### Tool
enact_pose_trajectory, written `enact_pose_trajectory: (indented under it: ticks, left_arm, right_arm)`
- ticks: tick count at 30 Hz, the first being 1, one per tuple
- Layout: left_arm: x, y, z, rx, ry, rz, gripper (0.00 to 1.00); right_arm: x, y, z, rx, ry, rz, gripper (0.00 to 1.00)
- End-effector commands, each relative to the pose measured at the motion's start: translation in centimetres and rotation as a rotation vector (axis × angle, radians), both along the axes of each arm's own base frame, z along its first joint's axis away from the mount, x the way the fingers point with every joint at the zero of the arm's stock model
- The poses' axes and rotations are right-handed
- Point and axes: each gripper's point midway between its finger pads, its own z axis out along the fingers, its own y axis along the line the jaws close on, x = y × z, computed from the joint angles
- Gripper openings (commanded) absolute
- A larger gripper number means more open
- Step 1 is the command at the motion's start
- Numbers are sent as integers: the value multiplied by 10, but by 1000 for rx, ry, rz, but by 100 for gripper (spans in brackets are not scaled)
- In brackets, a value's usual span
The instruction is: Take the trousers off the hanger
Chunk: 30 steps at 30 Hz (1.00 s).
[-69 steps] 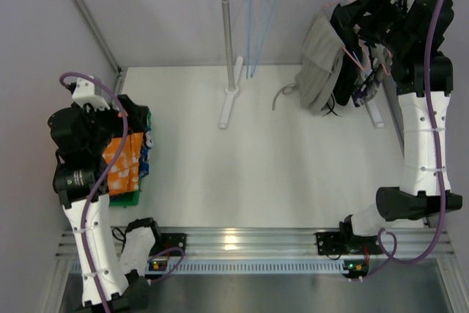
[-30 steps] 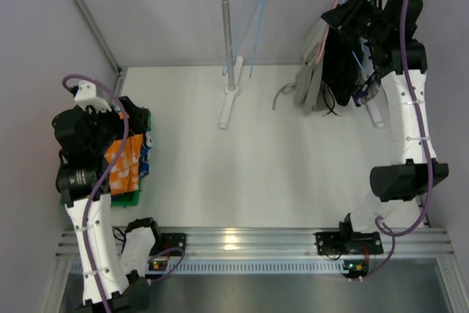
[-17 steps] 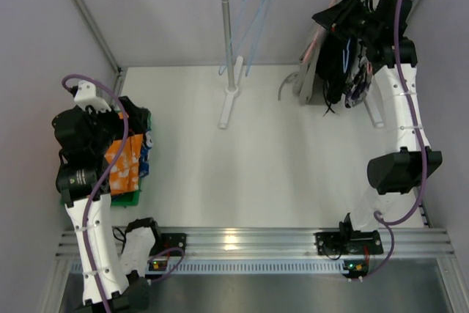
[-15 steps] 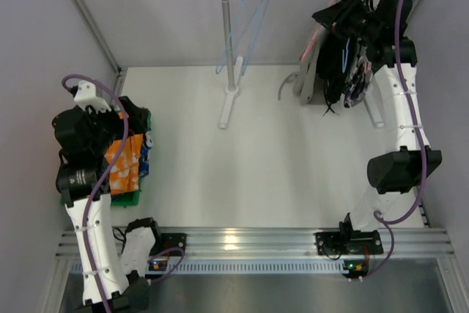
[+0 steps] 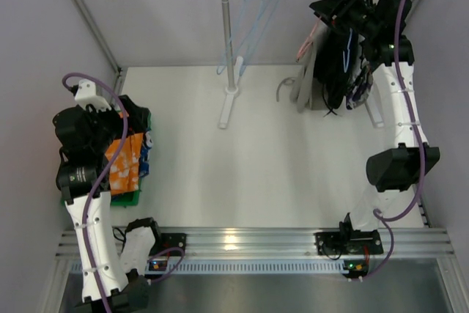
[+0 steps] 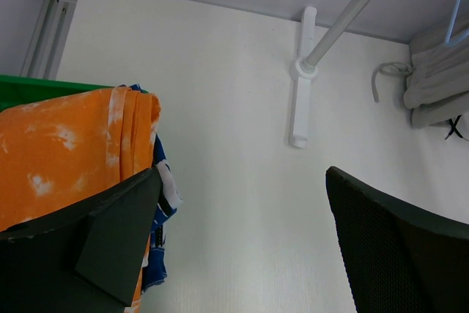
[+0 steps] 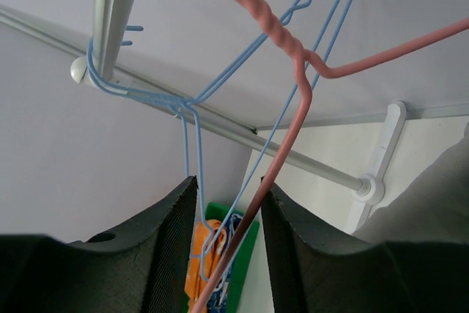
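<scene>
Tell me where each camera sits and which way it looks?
Top camera: above and behind the robot, looking down on the table; the left arm and right arm both show.
Left wrist camera: over the green bin, looking down and forward across the table; the left gripper shows open.
Right wrist camera: high by the rail, looking level and left past the pink hanger; the right gripper straddles its wire.
Shared: all three show the orange cloth and grey trousers.
</scene>
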Motion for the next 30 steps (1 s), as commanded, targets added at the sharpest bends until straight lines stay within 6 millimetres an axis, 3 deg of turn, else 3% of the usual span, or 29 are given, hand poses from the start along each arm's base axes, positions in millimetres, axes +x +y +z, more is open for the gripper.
enact_pose_trajectory:
  ticks: [1, 8, 15, 17, 24, 28, 30]
  left_arm:
    - [3, -1, 5, -16, -28, 2, 99]
    - [2, -1, 4, -17, -23, 2, 99]
    - [2, 0, 3, -10, -23, 5, 99]
    - [2, 0, 3, -15, -25, 3, 99]
    - [3, -2, 4, -19, -29, -5, 99]
    - [3, -3, 5, -12, -36, -12, 99]
    - [2, -3, 8, -2, -50, -16, 99]
  right_arm:
    - [6, 8, 22, 43, -67, -3, 40]
    - [11, 29, 22, 115, -2, -27, 37]
    - [4, 25, 18, 116, 21, -25, 5]
    - [0, 21, 20, 117, 18, -24, 0]
    - [-9, 12, 28, 123, -10, -3, 0]
    - [-18, 17, 45, 103, -112, 60, 0]
    - [-25, 19, 64, 89, -206, 86, 0]
